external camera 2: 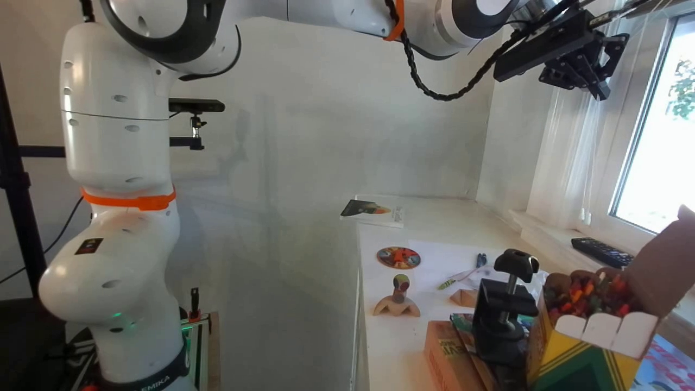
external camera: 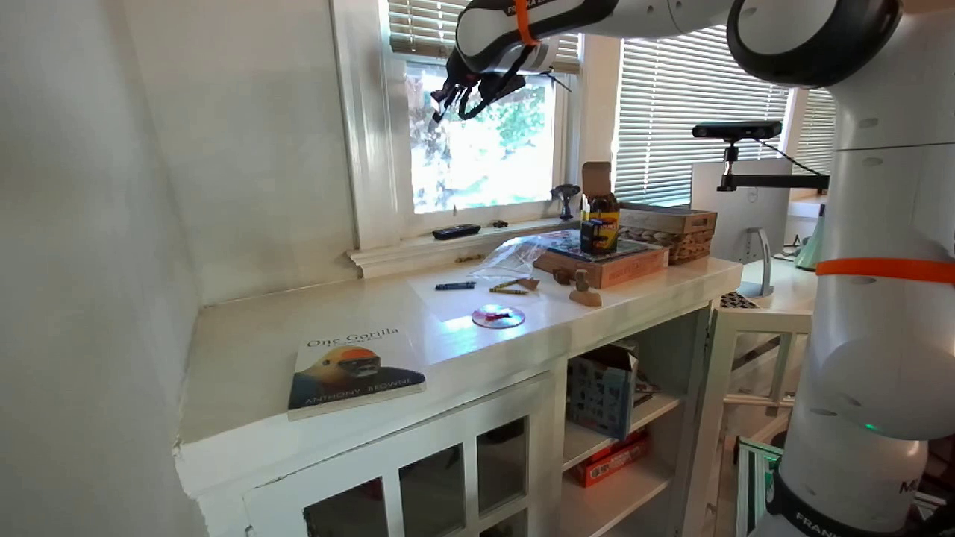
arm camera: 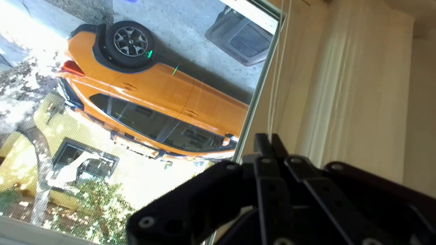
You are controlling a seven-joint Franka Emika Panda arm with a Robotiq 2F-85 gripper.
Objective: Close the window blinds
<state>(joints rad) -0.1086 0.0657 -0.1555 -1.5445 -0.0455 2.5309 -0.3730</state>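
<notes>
The white slatted window blinds (external camera: 421,28) hang over the upper part of the near window, with their bottom edge well above the sill; the glass below is uncovered. Thin pale blind cords (arm camera: 273,98) run down beside the window frame in the wrist view. They also hang beside the window (external camera 2: 589,179) in an exterior view, with small tassels near the sill. My gripper (arm camera: 269,135) is shut on the cords, which pass between its fingertips. The gripper shows in both exterior views, in front of the window's side (external camera: 439,112) and high above the counter (external camera 2: 601,92). The blinds are out of the wrist view.
A white counter (external camera: 246,335) runs below the window. It bears a book (external camera: 358,369), a disc (external camera: 498,316), crayons, a flat box (external camera: 627,267), a yellow crayon box (external camera 2: 592,347) and a basket (external camera: 683,239). A remote (external camera: 456,232) lies on the sill. Lowered blinds (external camera: 694,112) cover another window.
</notes>
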